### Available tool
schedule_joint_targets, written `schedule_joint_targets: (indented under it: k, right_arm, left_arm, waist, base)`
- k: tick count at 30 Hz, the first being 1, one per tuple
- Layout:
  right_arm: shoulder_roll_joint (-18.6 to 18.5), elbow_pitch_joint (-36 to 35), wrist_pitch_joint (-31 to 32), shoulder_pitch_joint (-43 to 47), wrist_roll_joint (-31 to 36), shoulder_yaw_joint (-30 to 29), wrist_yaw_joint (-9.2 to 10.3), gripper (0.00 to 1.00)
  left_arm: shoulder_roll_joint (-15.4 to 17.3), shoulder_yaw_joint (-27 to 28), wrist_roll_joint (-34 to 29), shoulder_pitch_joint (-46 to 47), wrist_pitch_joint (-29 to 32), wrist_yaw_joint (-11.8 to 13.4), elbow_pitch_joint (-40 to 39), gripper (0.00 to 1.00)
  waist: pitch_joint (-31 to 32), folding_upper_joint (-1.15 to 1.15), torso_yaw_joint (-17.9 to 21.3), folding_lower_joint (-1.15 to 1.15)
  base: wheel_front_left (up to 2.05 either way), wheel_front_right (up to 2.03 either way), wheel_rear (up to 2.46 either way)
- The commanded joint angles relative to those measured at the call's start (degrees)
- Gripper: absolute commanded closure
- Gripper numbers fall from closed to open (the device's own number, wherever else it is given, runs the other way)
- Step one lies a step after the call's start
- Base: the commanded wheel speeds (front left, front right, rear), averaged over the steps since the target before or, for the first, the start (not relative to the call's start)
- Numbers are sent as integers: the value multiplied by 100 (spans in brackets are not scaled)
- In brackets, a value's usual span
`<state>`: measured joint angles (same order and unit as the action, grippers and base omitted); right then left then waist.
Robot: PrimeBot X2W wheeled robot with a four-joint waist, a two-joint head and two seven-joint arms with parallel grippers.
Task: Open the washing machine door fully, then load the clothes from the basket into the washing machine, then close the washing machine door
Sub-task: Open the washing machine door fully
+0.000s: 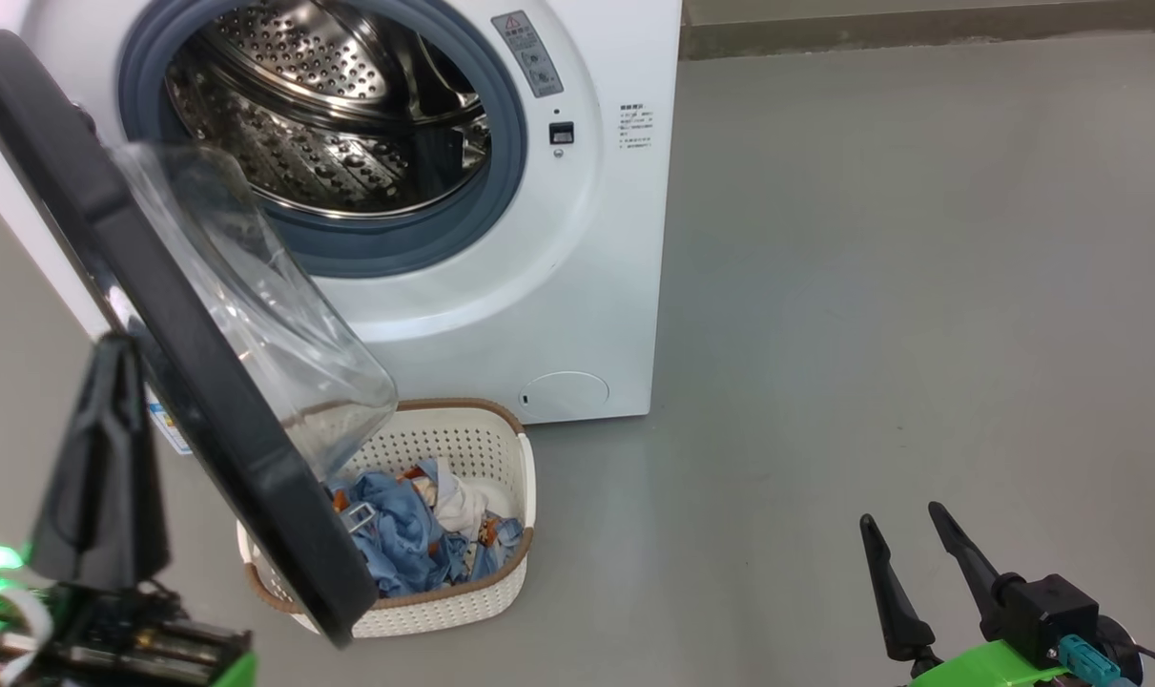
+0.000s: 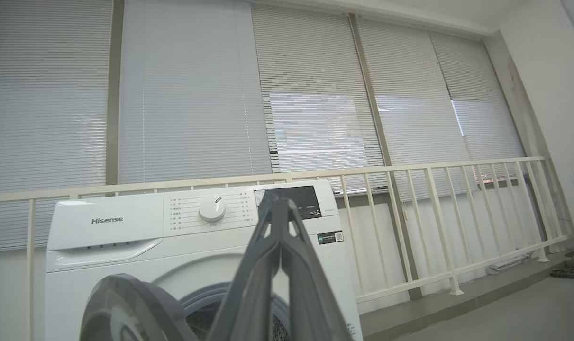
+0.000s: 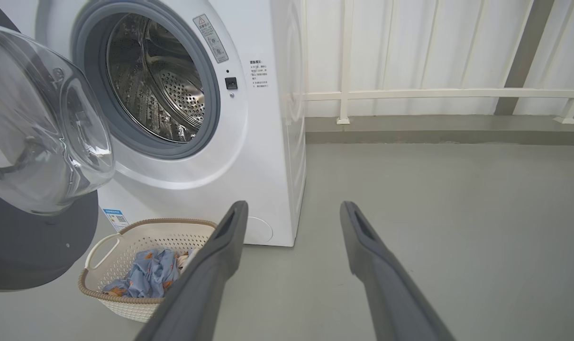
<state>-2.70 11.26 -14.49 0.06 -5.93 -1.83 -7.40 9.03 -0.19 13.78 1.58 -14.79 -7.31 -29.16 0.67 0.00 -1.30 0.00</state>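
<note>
Left of the washing machine door (image 1: 186, 382), left gripper (image 1: 112, 348) pressed together, empty; right gripper (image 1: 901, 515) spread. Push door wider, clear of basket (image 1: 501, 572), before reaching clothes (image 1: 405, 534).

The drum (image 1: 348, 143) is seen as shiny perforated steel, ringed by a matt rubber gasket (image 1: 510, 153). The door (image 1: 200, 401) is rimmed in smooth black plastic around clear glass. The basket (image 1: 463, 444) is shown as perforated cream plastic, the clothes (image 1: 401, 539) as crumpled cloth, the floor (image 1: 873, 286) as matt grey.

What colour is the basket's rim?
Brown, woven-looking rim on a cream basket; the right wrist view shows it best.
</note>
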Motion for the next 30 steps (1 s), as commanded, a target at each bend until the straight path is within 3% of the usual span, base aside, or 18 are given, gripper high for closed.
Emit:
schedule_joint_targets:
  k: [1,6,12,21,30]
  right_arm:
    - [-18,-129,-51,-171,-54,176,-9,0]
    - [-18,-125,-51,-182,-89,185,-9,0]
    - [-18,-113,-51,-177,-101,178,-9,0]
    - [-18,-95,-51,-219,-92,193,-9,0]
    - [-18,-82,-51,-212,-116,217,-9,0]
  left_arm:
    - [139,52,26,252,-21,-18,-221,100]
    - [191,-752,28,248,-21,-18,-436,100]
    - [288,-1681,83,93,-21,-18,8,100]
    - [323,-2305,229,24,-21,-18,616,100]
    - [291,-2351,664,-166,-21,-18,1775,100]
  waist:
    - [-5,0,10,0]
    - [-31,0,31,0]
    - [-47,0,18,0]
    - [-82,0,46,0]
    - [-173,0,102,0]
  base:
    - [0,0,0]
    - [0,0,0]
    - [0,0,0]
    - [0,0,0]
    - [0,0,0]
